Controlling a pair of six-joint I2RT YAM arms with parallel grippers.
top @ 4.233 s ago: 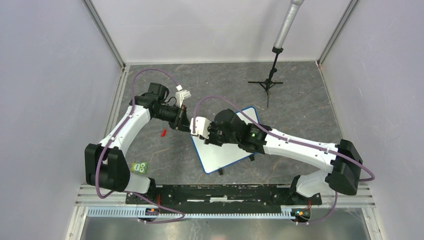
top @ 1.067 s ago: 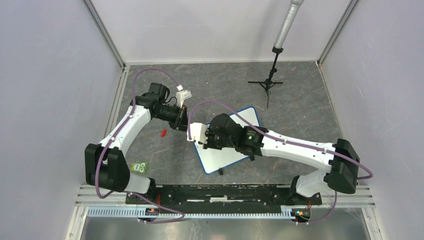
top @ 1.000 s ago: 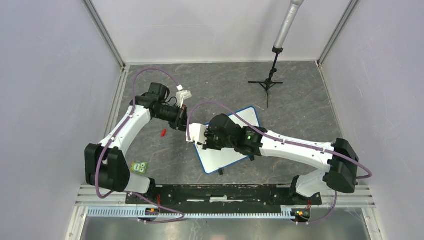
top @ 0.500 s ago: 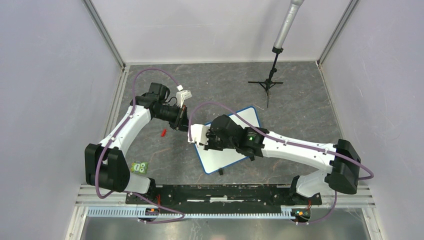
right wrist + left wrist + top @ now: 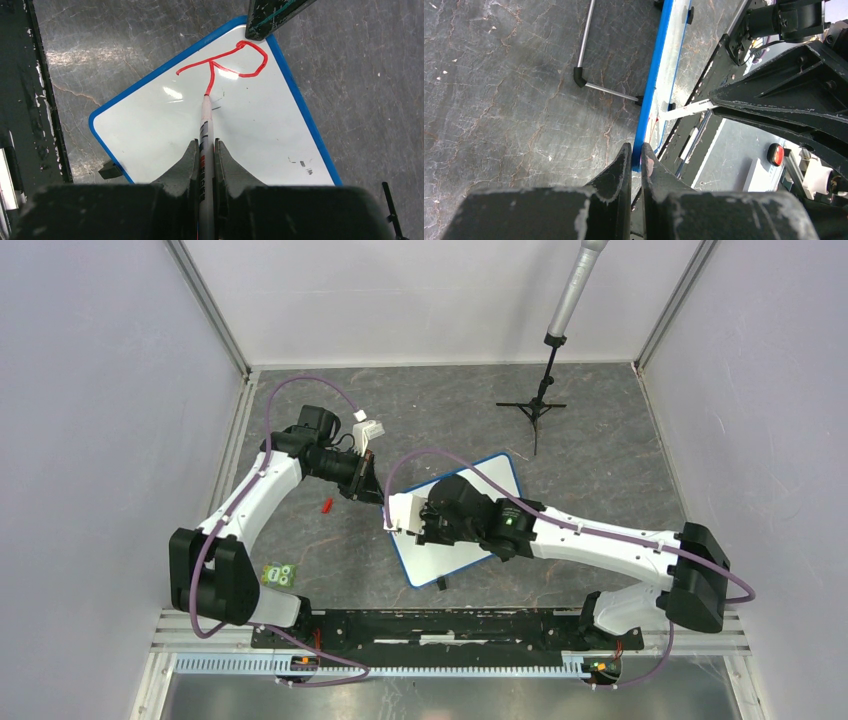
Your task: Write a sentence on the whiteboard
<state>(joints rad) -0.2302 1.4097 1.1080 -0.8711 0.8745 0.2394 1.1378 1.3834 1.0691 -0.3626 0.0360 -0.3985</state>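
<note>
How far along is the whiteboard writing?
Barely started. Done: the left gripper pins the whiteboard by its blue rim. In hand: the right gripper holds the marker, tip on the board, drawing one red letter, an unfinished R. Left: all remaining words.

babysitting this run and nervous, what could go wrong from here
1. The left gripper pinches only the thin blue rim at one corner of the whiteboard. Pressure from the marker in the right gripper could pivot or slip the board.
2. The red R is large for the board, so at this size the sentence may run out of room.
</note>
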